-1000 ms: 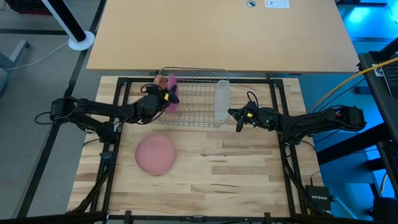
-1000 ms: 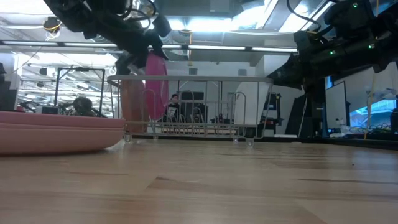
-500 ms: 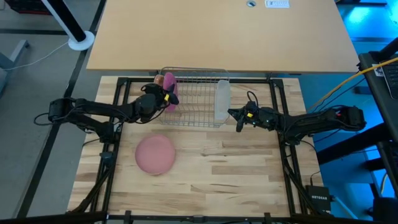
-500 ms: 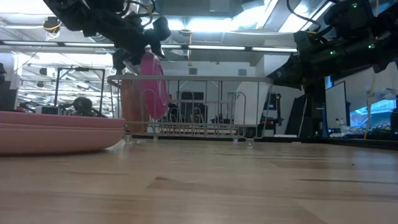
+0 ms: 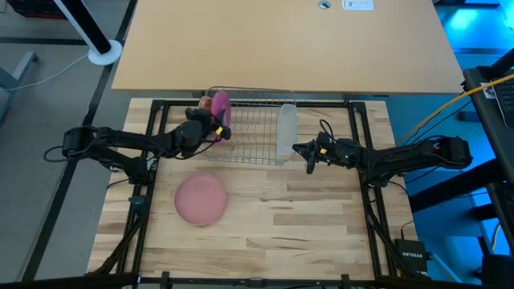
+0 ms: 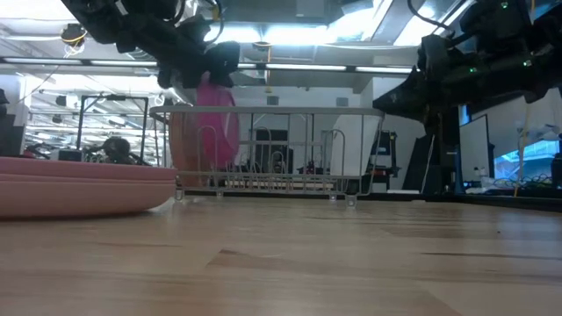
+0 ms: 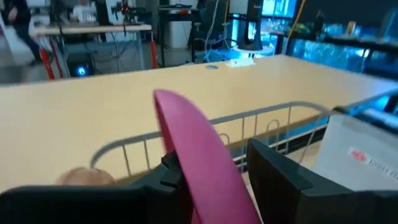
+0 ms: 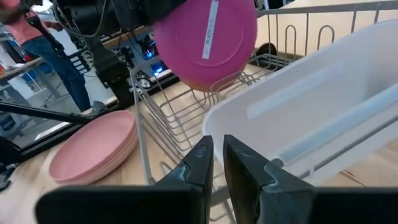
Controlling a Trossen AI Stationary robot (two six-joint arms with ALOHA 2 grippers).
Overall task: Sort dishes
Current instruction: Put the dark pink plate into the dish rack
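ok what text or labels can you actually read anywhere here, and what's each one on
"NETGEAR": on the small black box at the table's near right corner, high view.
White label on the tan tabletop behind the rack: too small to read.
White sticker strip on the magenta plate, right wrist view: print too blurred to read.
Red mark on the translucent cup, left wrist view: blurred, unreadable.

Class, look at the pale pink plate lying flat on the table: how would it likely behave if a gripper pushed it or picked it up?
The pale pink plate looks like thin plastic, so probably light and stiff. Lying flat on the smooth wooden table, it would likely slide, not roll or tip. Its low rim may be awkward to pinch.
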